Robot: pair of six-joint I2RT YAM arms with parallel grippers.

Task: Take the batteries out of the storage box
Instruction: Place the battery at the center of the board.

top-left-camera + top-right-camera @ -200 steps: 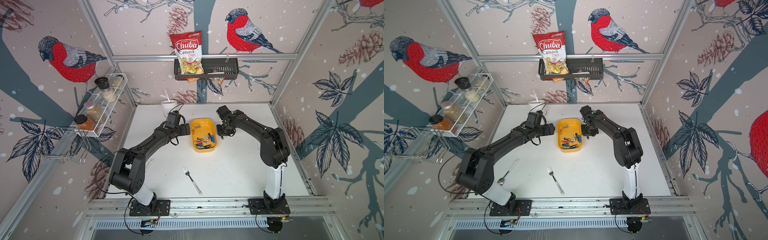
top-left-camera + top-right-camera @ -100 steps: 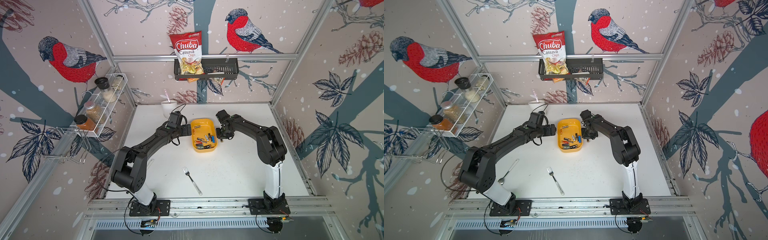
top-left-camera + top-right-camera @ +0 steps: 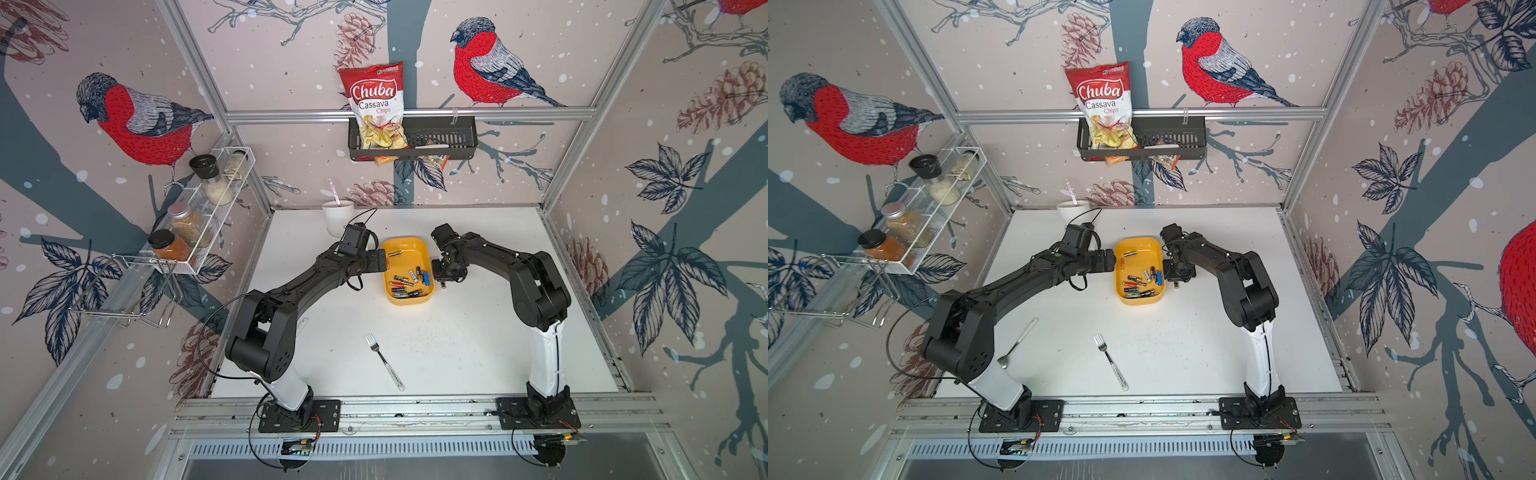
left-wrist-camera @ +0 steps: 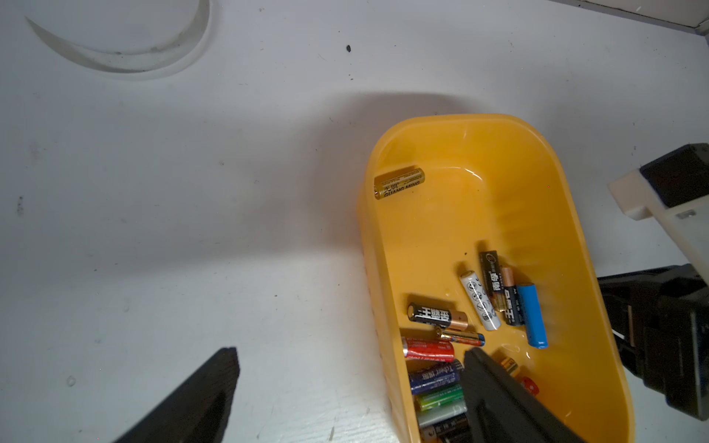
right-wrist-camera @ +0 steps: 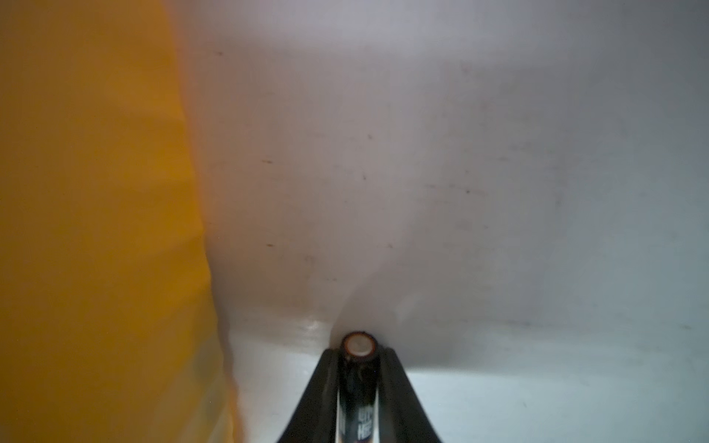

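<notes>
The yellow storage box point(image 3: 409, 251) point(image 3: 1138, 246) sits mid-table, and several batteries point(image 3: 409, 282) point(image 3: 1142, 284) point(image 4: 487, 303) lie in its near half. One gold battery point(image 4: 399, 182) lies apart at the far end. My left gripper point(image 4: 352, 353) point(image 3: 385, 266) is open and straddles the box's left wall point(image 4: 370, 268), one finger over the batteries and one over the table. Just right of the box wall point(image 5: 96, 230), my right gripper point(image 5: 358, 351) point(image 3: 444, 284) point(image 3: 1176, 284) is shut on a black battery point(image 5: 358, 368) and holds it low over the table.
A fork point(image 3: 384, 361) lies toward the front and a spoon point(image 3: 1017, 343) at the front left. A white cup point(image 3: 338, 216) stands at the back behind my left wrist. On the walls hang a black basket point(image 3: 453, 137) with a chips bag and a white spice rack point(image 3: 199, 212).
My right gripper has come down beside the box's right wall toward the table, carrying the black battery. The left arm has moved slightly right, toward the box.
</notes>
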